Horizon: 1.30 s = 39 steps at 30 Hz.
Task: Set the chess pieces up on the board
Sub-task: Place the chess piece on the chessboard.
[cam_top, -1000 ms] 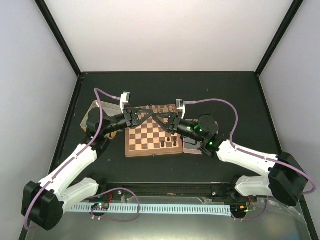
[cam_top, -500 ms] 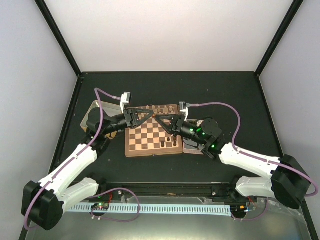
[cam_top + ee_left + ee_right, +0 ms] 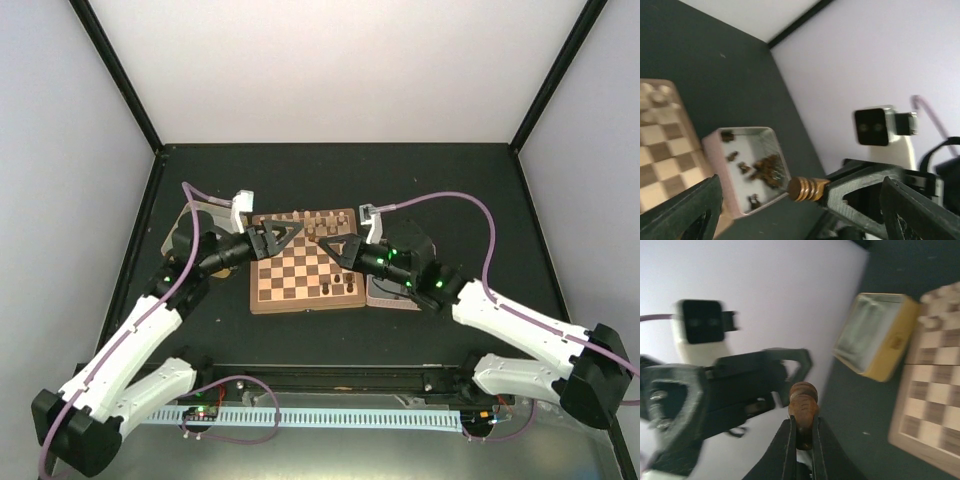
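A dark brown chess piece [image 3: 803, 405] is clamped between my right gripper's [image 3: 802, 437] shut fingers and held in the air over the far middle of the board [image 3: 300, 304]. The left wrist view shows that same piece [image 3: 807, 189] sticking out of the right fingertips. My left gripper [image 3: 288, 234] hangs just left of it, its jaws wide open and empty; its fingers [image 3: 685, 212] frame the piece without touching it. A few dark pieces [image 3: 338, 288] stand on the board's near right squares, and pale pieces [image 3: 322, 216] stand along its far row.
A silver tin [image 3: 742, 131] holding several loose dark pieces lies against the board's right side, under my right arm [image 3: 500, 315]. A gold tin [image 3: 890, 342] sits off the board's left side, beneath my left arm [image 3: 150, 320].
The left gripper, shut a moment ago, has opened and drawn back to the left. The right gripper has closed on the dark piece and keeps it, shifting slightly right.
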Tool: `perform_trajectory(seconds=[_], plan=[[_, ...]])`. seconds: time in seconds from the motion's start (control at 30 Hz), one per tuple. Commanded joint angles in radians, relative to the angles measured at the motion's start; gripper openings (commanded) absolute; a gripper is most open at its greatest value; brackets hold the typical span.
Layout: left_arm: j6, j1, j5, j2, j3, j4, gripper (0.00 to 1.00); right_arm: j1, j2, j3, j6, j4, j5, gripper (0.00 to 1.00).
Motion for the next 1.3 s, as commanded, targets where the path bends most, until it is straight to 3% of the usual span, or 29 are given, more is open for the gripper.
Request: perform_trajectory(seconds=[0.0,0.2,0.4,0.83,1.27], plan=[[0.244,-0.001,-0.307,-0.061,0.060,-0.287,0.90,0.000,0.037,0.150,-0.326,-0.621,0.175,0.01],[0.419,-0.001,-0.601,-0.146,0.064,-0.429,0.92,0.037,0.154,0.230,-0.439,-0.908,0.240,0.01],[0.517,-0.001,-0.722,-0.227,0.043,-0.474,0.95,0.095,0.306,0.321,-0.446,-1.026,0.289,0.01],[0.551,0.000,-0.750,-0.271,0.012,-0.481,0.98,0.113,0.545,0.493,-0.492,-1.074,0.330,0.02],[0.533,0.001,-0.712,-0.261,0.001,-0.469,0.98,0.113,0.653,0.546,-0.522,-1.113,0.358,0.03]])
